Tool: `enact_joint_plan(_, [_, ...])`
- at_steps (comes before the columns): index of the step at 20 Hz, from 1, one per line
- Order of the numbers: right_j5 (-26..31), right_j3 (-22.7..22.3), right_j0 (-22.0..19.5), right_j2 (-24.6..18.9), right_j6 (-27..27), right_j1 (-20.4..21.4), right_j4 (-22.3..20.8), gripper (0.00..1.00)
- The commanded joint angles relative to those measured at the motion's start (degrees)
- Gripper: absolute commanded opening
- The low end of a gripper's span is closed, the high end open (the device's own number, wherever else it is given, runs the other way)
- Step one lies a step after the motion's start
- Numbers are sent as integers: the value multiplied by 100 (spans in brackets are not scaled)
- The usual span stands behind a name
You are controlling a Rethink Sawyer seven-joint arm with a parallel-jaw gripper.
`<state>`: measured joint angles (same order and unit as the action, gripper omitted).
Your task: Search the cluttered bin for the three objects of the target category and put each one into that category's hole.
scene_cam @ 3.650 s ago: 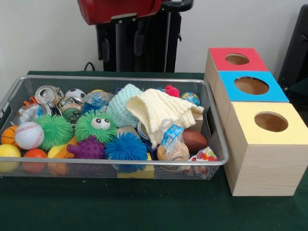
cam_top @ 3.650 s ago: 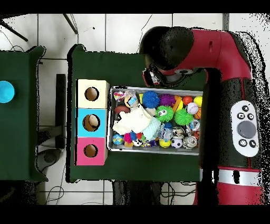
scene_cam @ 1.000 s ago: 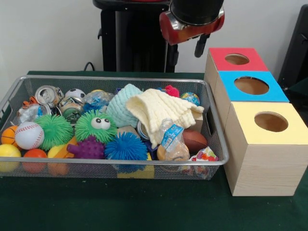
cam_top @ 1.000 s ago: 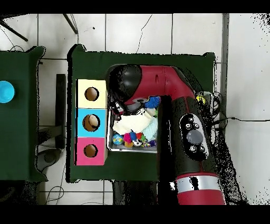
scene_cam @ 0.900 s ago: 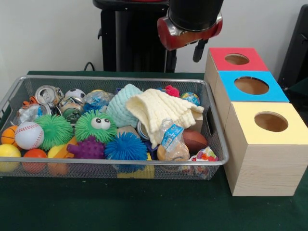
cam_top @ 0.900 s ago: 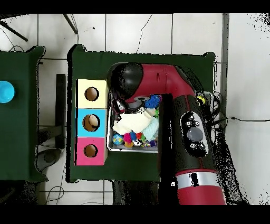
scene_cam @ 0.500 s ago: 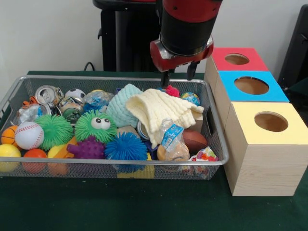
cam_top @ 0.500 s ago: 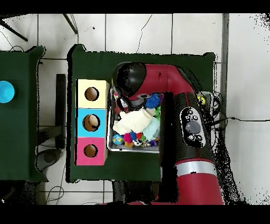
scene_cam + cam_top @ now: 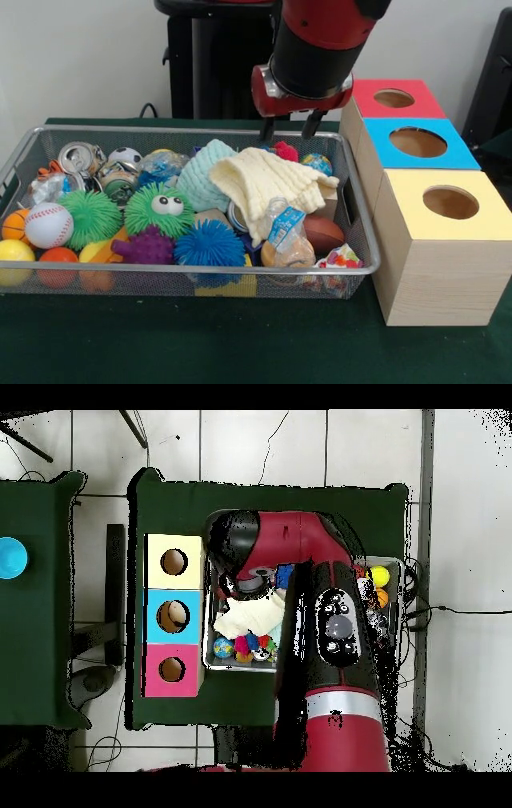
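Observation:
The wire mesh bin (image 9: 200, 270) is full of toys. A crumpled clear bottle with a blue-and-white label (image 9: 286, 237) lies at the front right, below a cream knit cloth (image 9: 268, 186). A second clear bottle (image 9: 160, 166) lies at the back, left of a mint knit ball. A third clear crumpled one (image 9: 44, 190) sits at the left end. My gripper (image 9: 288, 128) hangs open and empty above the bin's front right, over the cloth's near edge. In the overhead view my arm (image 9: 300, 584) hides the gripper and most of the bin (image 9: 207, 634).
Three wooden boxes with round holes stand right of the bin: red top (image 9: 392, 98), blue top (image 9: 416, 142), yellow top (image 9: 448, 204). Shiny cans (image 9: 78, 157), spiky balls (image 9: 210, 244), a baseball (image 9: 48, 225) and a small football (image 9: 324, 234) crowd the bin.
My arm swung over the bin and the gripper came down from higher up to over the bin's front right. Nothing in the bin has moved.

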<state>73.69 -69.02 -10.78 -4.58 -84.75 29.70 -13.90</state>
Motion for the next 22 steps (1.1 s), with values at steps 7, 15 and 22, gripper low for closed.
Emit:
enact_joint_plan(7, [-19,-220,398,907,-2914,354,303,100])
enact_joint_plan(15, [-1419,-306,-231,246,-2291,-104,752,100])
enact_joint_plan(22, [-2845,-469,-502,-396,-784,-50,418,100])
